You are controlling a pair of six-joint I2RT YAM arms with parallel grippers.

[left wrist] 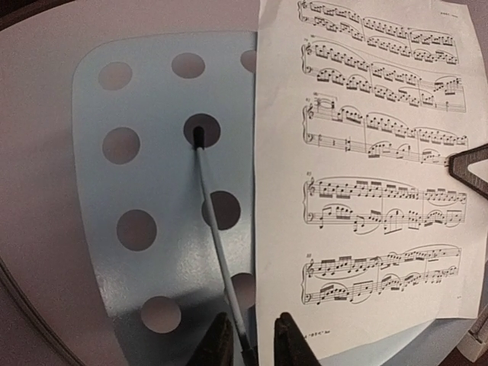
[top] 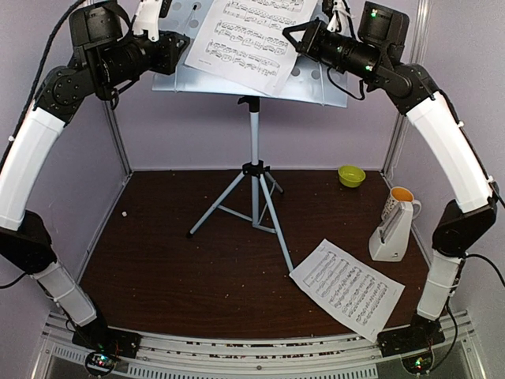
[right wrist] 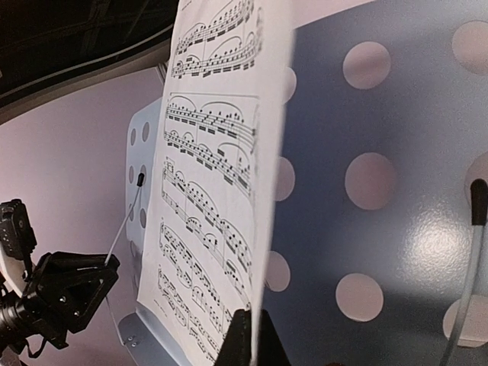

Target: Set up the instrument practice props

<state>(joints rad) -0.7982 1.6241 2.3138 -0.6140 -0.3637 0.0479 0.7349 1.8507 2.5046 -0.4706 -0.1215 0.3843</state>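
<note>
The silver tripod music stand [top: 254, 181] stands mid-table, its pale blue-grey perforated desk [top: 316, 83] at the top. One sheet-music page [top: 248, 39] leans on the desk. My right gripper [top: 289, 36] is shut on that page's right edge, as the right wrist view [right wrist: 250, 345] shows. My left gripper [top: 183, 52] is at the desk's left part. In the left wrist view [left wrist: 255, 345] its jaws are narrowly open, straddling the thin page-holder wire [left wrist: 217, 236], just left of the page [left wrist: 366, 152]. The second page [top: 347, 288] lies flat on the table at front right. The white metronome [top: 392, 233] stands behind it.
A white mug with orange inside [top: 402, 196] stands right behind the metronome. A small yellow-green bowl [top: 351, 175] sits at the back right. The tripod legs spread across the table's middle. A second holder wire [right wrist: 474, 229] rises on the desk's right side.
</note>
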